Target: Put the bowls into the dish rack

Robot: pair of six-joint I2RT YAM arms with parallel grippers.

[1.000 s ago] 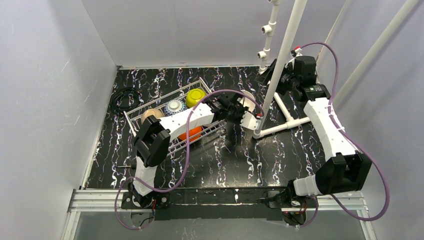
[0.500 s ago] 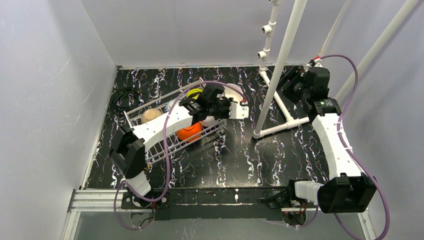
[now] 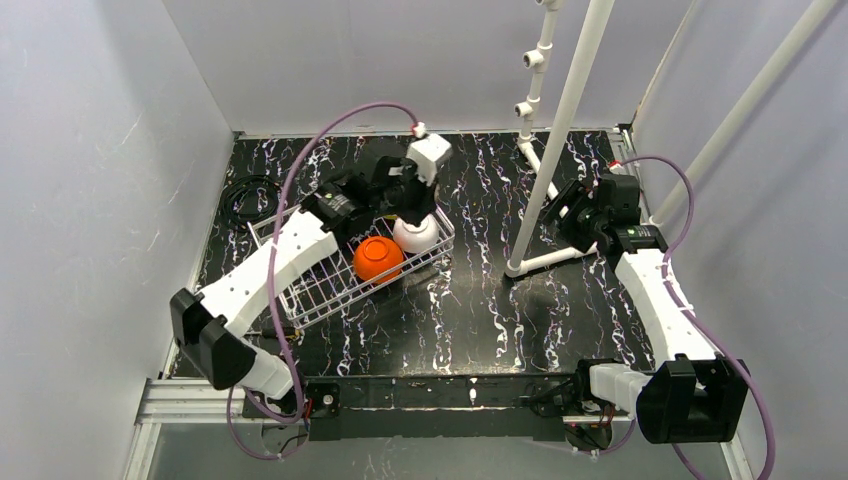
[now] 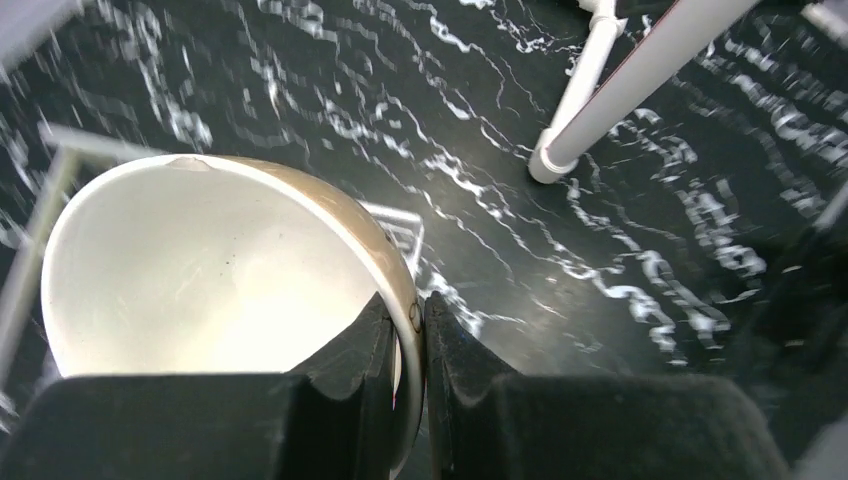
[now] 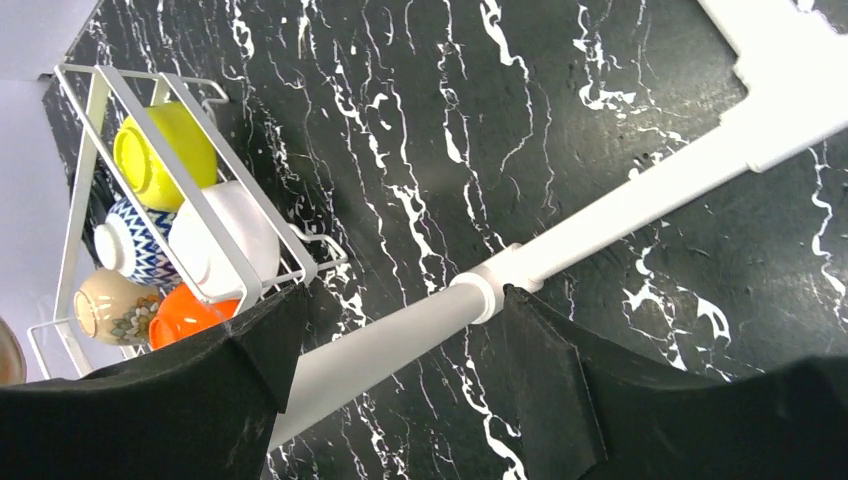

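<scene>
Black marbled table (image 3: 480,310). White pipe frame (image 3: 565,120) stands on its right half. Wire dish rack (image 3: 318,290) sits left of centre, skewed to the table edge. The left arm reaches over the rack's far end, and the left gripper (image 4: 420,312) is pinched on the rim of a tan bowl (image 4: 200,270) (white inside, one finger in, one out). Can't tell if that bowl touches the wires. The right gripper (image 5: 400,340) hovers over the frame's floor pipe, jaws spread wide, holding nothing. Five bowls are in the rack: white bowl (image 5: 225,240), yellow-green bowl (image 5: 165,155), blue-white bowl (image 5: 125,240), orange bowl (image 3: 378,258), flowered tan bowl (image 5: 110,305).
</scene>
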